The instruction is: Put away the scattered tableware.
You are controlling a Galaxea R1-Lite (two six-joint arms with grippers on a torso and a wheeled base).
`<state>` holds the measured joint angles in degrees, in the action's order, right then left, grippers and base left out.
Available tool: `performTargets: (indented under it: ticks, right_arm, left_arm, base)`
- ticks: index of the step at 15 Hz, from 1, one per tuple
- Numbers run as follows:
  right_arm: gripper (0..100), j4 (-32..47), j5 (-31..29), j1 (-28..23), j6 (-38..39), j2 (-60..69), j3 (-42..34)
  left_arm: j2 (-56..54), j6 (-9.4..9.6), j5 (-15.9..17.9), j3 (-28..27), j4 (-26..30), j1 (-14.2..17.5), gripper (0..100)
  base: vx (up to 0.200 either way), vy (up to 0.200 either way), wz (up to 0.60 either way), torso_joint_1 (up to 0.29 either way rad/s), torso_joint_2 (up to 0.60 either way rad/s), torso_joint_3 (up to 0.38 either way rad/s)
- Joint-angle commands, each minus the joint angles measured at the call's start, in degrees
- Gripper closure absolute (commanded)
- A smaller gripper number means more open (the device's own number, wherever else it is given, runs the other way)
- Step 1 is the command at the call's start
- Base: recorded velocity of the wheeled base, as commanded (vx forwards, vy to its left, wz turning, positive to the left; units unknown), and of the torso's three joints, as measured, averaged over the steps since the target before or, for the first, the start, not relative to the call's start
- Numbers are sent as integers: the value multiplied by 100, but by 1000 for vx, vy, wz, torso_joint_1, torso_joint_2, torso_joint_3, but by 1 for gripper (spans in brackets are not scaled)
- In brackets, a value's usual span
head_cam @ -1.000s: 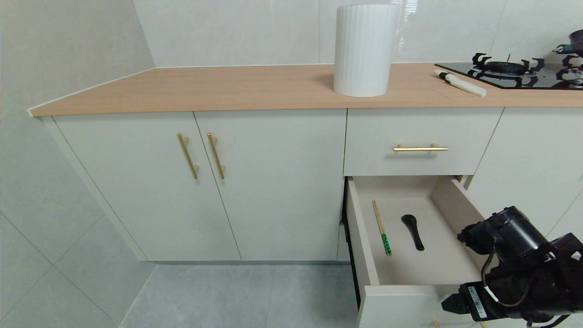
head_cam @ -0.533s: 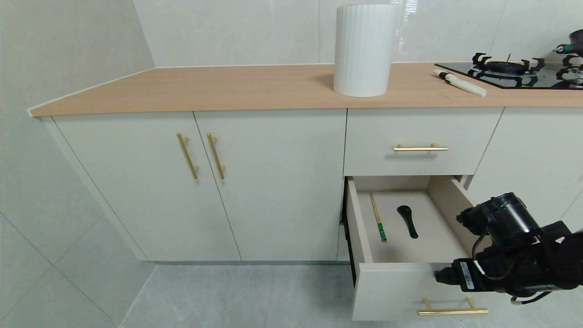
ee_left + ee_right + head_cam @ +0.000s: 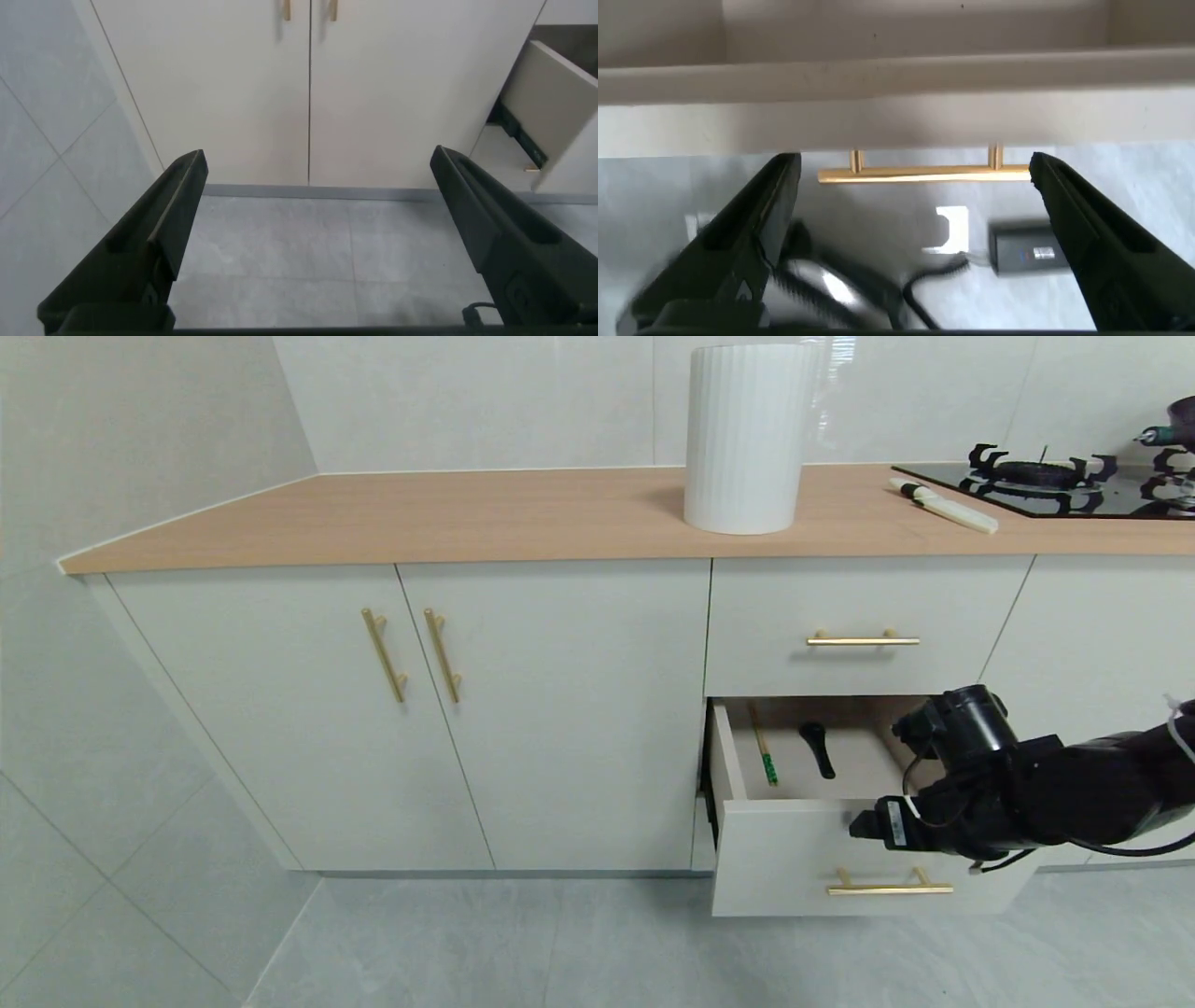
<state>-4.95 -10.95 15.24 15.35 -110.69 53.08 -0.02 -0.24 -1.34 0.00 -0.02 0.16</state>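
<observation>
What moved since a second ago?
The right hand moved toward the cabinet, pushing the lower drawer partly in; the chopsticks and black spoon rode along inside. It grasped nothing. The white container, the knife on the counter and the upper drawer stayed put.

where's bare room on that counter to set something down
Countertop is bare from the left wall corner to the white ribbed container. A smaller patch lies between container and knife. Crowded at the hob.

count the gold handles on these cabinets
4: the left door handle, the right door handle, the upper drawer handle and the lower drawer handle. Others may be hidden off-frame.
</observation>
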Motion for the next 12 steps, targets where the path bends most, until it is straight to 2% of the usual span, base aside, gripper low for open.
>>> performTargets:
  ticks: [1,8,12]
  right_arm:
    - [0,-305,-101,-205,-208,-691,572]
    - [0,-1746,-250,-241,-234,-1614,1108]
    - [0,-3073,-496,-416,-216,-2097,1073]
  left_arm:
    - [2,-2,2,0,2,2,0]
    - [2,-2,2,0,2,2,0]
    - [2,-2,2,0,-6,2,0]
  base:
    - [0,0,0,0,0,0]
    - [0,0,0,0,0,0]
    - [0,0,0,0,0,0]
